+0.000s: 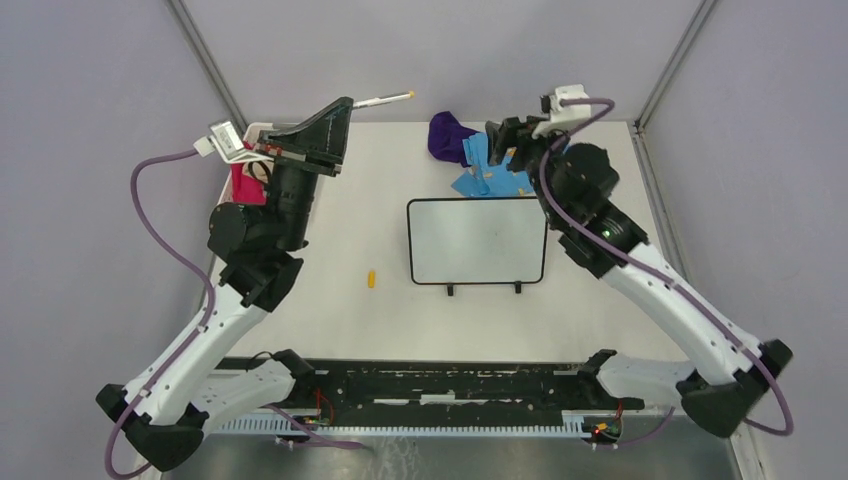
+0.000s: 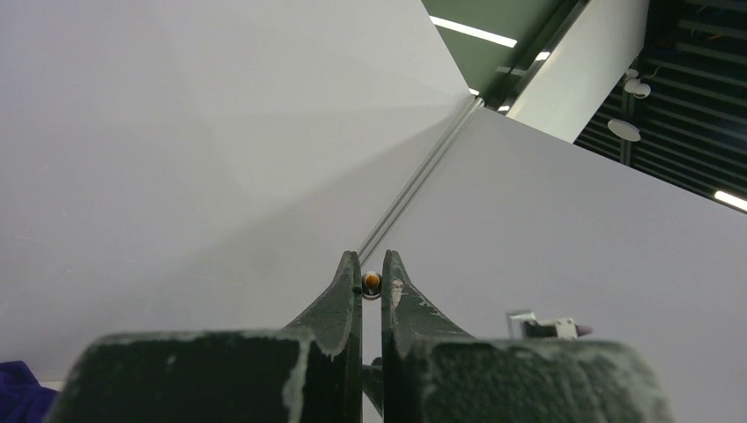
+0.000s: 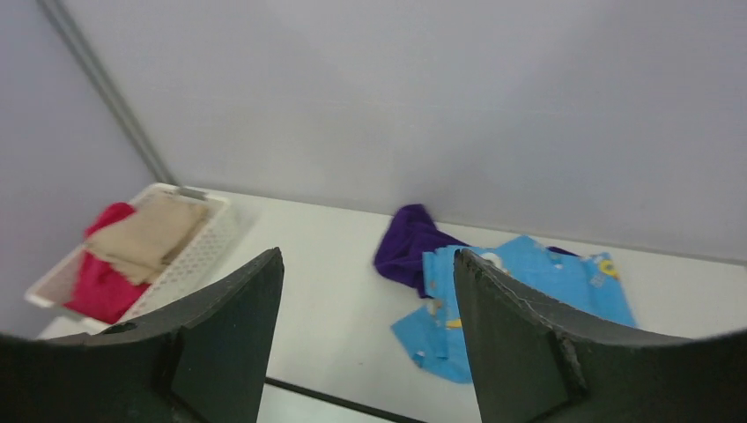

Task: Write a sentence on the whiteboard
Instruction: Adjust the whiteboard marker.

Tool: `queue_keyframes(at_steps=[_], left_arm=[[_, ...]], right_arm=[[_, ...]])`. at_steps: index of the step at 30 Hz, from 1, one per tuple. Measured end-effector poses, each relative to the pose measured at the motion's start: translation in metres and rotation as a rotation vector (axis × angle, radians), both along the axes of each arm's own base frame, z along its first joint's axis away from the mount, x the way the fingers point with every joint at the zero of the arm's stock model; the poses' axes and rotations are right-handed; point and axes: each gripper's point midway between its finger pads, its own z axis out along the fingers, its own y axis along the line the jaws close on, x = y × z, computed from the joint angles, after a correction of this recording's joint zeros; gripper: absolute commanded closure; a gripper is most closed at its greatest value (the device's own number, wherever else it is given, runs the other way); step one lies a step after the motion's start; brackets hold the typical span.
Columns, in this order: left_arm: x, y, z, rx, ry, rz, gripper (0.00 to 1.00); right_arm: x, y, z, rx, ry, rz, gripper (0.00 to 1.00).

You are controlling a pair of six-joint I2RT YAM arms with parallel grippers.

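On the table (image 1: 340, 320), whiteboard (image 1: 477, 240) long axis left-right, feet nearward, left jaws pinching marker (image 1: 385, 99), right jaws wide.

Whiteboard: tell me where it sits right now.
In the top view the whiteboard sits right of the table's centre, just nearer than the blue cloth, with a small orange piece to its left.

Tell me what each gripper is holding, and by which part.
The left gripper is shut on a thin white marker pen, clamping its rear end, orange tip pointing outward. The right gripper is open, holding nothing.
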Motion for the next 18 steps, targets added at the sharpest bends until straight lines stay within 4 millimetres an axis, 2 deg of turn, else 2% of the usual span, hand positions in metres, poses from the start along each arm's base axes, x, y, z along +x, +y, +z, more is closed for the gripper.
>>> queue_keyframes(at_steps=[5, 9, 12, 18], left_arm=[[-0.006, 0.004, 0.001, -0.003, -0.005, -0.001, 0.98], [-0.015, 0.006, 0.002, -0.012, -0.017, -0.024, 0.98], [-0.020, 0.001, 0.000, -0.029, -0.019, -0.076, 0.98], [-0.021, -0.020, -0.005, -0.072, -0.017, -0.209, 0.98]], right_arm=[[-0.055, -0.002, 0.004, 0.172, -0.057, 0.192, 0.21], [-0.096, 0.010, -0.017, 0.253, -0.129, 0.396, 0.21], [-0.116, 0.027, -0.031, 0.308, -0.145, 0.542, 0.25], [-0.143, 0.056, -0.012, 0.530, -0.239, 0.801, 0.31]])
